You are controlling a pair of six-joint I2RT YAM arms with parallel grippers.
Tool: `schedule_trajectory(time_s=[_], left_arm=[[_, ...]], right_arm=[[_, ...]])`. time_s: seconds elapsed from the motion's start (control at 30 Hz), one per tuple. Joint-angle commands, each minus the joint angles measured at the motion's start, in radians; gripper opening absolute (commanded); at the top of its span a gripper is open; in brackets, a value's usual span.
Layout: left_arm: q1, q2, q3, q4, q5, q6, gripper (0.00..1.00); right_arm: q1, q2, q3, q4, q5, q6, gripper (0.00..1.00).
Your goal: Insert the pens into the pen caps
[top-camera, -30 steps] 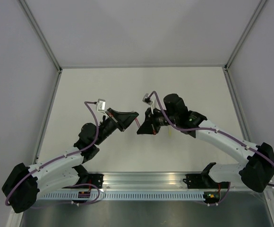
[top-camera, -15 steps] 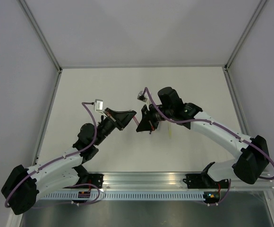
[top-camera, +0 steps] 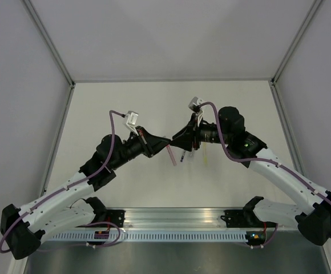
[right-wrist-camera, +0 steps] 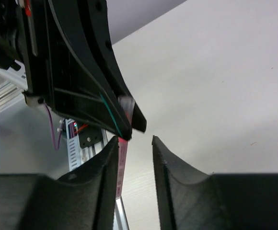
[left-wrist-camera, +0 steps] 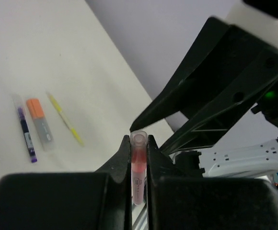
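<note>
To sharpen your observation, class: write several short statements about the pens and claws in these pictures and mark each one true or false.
1. The left claw is clamped on a pink pen. True.
2. The right claw is shut tight. False: its fingers stand apart.
3. A yellow pen lies on the table. True.
4. The purple pen is held in the right claw. False: it lies on the table beside the grey pen with the orange end.

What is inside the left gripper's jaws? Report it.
A pink pen is clamped in the left gripper, its pale tube-like end poking out. The fingers cover its sides, so whether it is capped is unclear.
</note>
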Motion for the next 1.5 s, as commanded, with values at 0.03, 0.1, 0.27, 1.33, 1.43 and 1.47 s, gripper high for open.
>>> schedule_trajectory(time_s=[0.03,0.1,0.27,1.33,1.43,1.47], left_arm=[[0.008,0.077,0.128,-0.231,0.051,0.08,0.02],[0.026,0.128,0.152,-0.236,0.063,0.108,0.02],[0.097,0.266,0.237,-0.304,0.076,0.186,0.02],[0.22,0.986,0.514,-0.479,-0.139,0.298,0.33],[0.22,0.951,0.499,-0.475,-0.124,0.298,0.39],[0.22,0.938,0.493,-0.478,-0.124,0.299,0.39]], right_arm=[[-0.02,-0.053,-0.059,0.108,0.053,0.051,0.45],[-0.019,-0.074,-0.093,0.07,0.036,0.067,0.5],[-0.019,-0.198,-0.206,0.007,0.282,0.111,0.53],[-0.019,-0.229,-0.288,-0.015,0.608,0.202,0.57],[-0.02,-0.225,-0.291,-0.01,0.605,0.2,0.57],[-0.02,-0.222,-0.291,-0.011,0.605,0.2,0.57]])
